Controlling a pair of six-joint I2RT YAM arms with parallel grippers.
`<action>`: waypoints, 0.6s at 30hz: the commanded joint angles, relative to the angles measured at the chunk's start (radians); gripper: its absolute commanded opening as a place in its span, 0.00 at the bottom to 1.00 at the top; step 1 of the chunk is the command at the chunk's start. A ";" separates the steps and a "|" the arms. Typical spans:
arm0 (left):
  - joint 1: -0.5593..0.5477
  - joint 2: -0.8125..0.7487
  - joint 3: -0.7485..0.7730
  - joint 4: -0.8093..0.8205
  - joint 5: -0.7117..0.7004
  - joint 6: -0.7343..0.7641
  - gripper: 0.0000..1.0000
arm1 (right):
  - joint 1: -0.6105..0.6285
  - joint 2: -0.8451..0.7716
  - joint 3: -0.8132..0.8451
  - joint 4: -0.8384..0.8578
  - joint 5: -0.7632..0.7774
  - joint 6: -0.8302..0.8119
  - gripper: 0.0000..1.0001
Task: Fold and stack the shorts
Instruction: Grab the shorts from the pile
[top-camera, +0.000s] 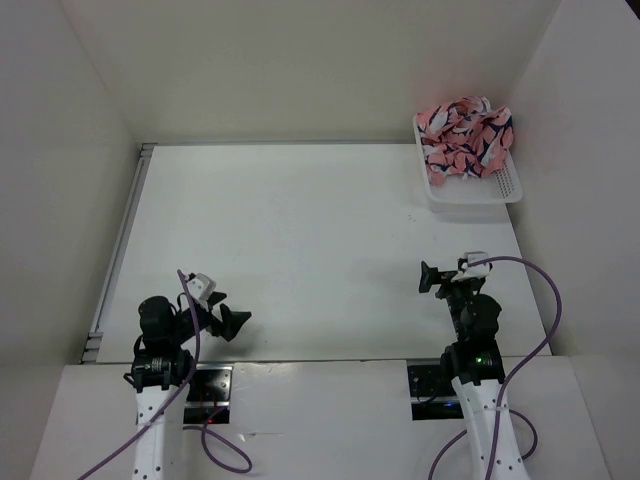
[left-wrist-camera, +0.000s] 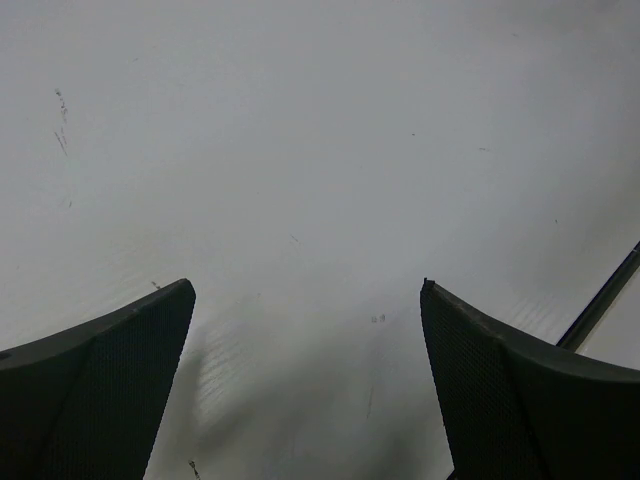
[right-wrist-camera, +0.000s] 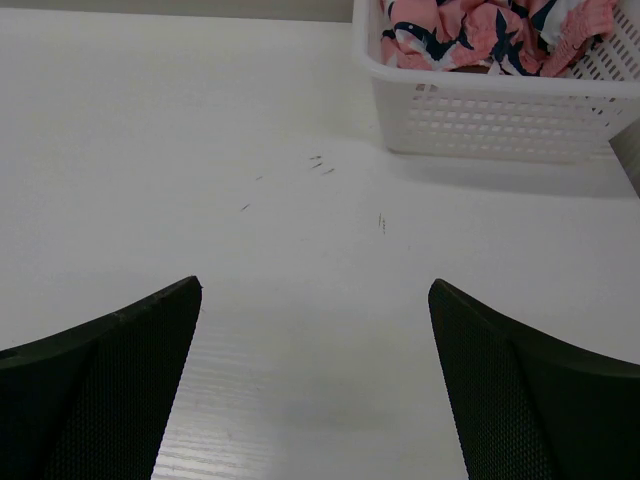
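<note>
Pink shorts (top-camera: 465, 140) crumpled in basket (top-camera: 475, 193) — left-wrist view shows table (left-wrist-camera: 300, 150).

shorts (top-camera: 465, 138) are bunched up in the basket (top-camera: 505, 182), so their bottom part is hidden behind its wall. in right wrist view, basket's far & right sides are cut off.

A robot lab test cell: a white tabletop (top-camera: 300, 230) boxed in by plain white panels (top-camera: 300, 60), with purple cables (top-camera: 556, 308) trailing from two bolted-down arms (top-camera: 478, 322).
</note>
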 joint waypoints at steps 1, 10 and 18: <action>0.006 -0.035 0.012 0.015 0.033 0.004 1.00 | -0.007 -0.007 -0.036 0.056 0.012 0.009 0.99; 0.006 -0.035 0.012 0.015 0.033 0.004 1.00 | -0.007 -0.007 -0.036 0.056 0.022 0.009 0.99; 0.006 -0.035 0.026 -0.024 0.203 0.004 1.00 | -0.007 -0.007 0.063 -0.056 -0.614 -0.979 1.00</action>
